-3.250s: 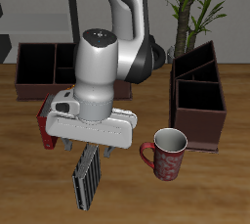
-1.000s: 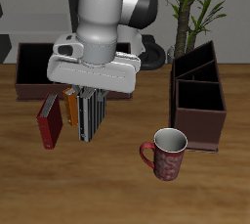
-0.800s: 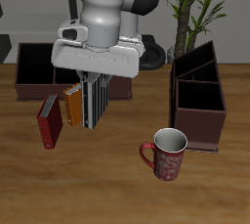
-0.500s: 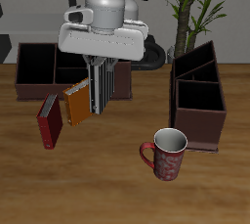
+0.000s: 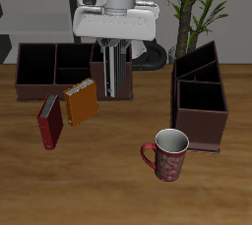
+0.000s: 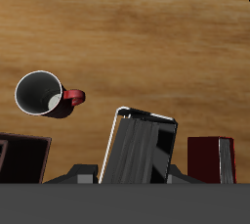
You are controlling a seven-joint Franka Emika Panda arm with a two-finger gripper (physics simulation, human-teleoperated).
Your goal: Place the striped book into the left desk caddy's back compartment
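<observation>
Mug is nearest the front edge, untouched. Striped book, clamped in the end effector, was lifted higher and carried back vs. 0.5 s ago, clear of the surface. Left desk caddy, with back compartment, is not reached yet.

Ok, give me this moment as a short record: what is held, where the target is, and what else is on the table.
held item: striped book, hanging upright, lifted clear of the table
gripper: gripper, jaws shut on the book's upper end
target: left desk caddy, beside the plant; its back compartment holds nothing
book over target: no, it hangs in front of the wide caddy
other books: orange book and red book, standing on the table
mug: red mug, upright, nearer the table's front edge
</observation>
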